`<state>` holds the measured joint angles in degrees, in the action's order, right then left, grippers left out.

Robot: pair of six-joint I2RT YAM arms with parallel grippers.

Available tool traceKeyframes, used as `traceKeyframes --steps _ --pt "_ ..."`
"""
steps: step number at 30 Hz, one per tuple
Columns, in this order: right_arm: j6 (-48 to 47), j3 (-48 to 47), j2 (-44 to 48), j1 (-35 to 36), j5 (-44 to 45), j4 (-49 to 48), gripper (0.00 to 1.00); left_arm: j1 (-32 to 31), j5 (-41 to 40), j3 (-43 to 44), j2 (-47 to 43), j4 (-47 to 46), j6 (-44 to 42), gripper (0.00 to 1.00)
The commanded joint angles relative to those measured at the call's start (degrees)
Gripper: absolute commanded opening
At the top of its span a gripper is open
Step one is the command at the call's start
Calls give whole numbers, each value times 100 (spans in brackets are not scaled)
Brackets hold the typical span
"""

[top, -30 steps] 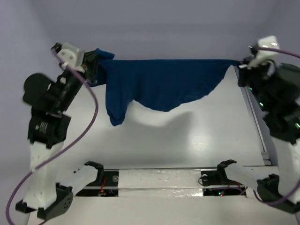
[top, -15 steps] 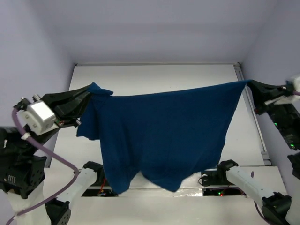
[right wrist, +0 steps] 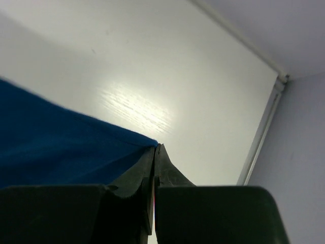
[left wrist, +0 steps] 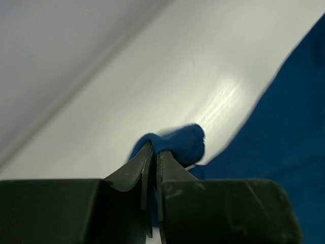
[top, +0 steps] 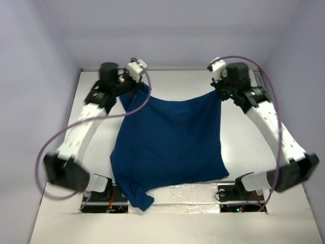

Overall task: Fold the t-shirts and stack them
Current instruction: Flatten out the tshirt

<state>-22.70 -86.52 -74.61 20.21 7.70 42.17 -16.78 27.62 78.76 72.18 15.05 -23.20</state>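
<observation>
Both arms reach to the far end of the table (top: 249, 142); left hand (top: 141, 84) is clamped shut on a bunched corner of the navy t-shirt (top: 170, 145), with a small fold of cloth poking out past the tips in the left wrist view; right hand (top: 220, 93) is pinched tight on the opposite far corner, where the fabric edge meets the closed tips in the right wrist view.

T-shirt is spread between the two grips; its far edge sags in the middle and its body runs back toward the arm bases; the near end drapes at the table's near edge, with a rumpled lump (top: 140, 199) at near left; no print shows on the upper side.

Judgement: corners are held wide apart to keep the cloth taut and open so that it lays out flat before any fold; spreading looks nearly done, folding not begun; the near-left lump likely needs smoothing; releasing unevenly risks skewing the far edge.
</observation>
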Motion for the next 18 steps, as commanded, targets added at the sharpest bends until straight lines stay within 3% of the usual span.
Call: traceKeyframes --steps 1,5,10,14,15,16,18 --pt "-314 -14 -673 -52 538 -639 0 34 -221 -195 994 -748 -360 0" --pt "-358 -635 -1923 -324 565 -640 0 34 -616 426 2438 -1250 -273 0" --pt "-305 -1603 -3216 -597 741 -413 0 34 -846 2141 4372 -530 -203 0" --pt "-191 -2377 -4060 -597 1144 -165 12 34 -1178 3109 5402 -641 121 0" --pt "-130 -2465 -4253 -649 1276 -226 17 34 -1284 3215 5455 -783 175 9" --pt "-112 -2658 -4351 -650 1556 -236 22 34 -1355 3259 5499 -880 184 39" --pt "19 -2869 -4570 -650 1742 -140 26 34 -1627 3373 5587 -1135 281 62"
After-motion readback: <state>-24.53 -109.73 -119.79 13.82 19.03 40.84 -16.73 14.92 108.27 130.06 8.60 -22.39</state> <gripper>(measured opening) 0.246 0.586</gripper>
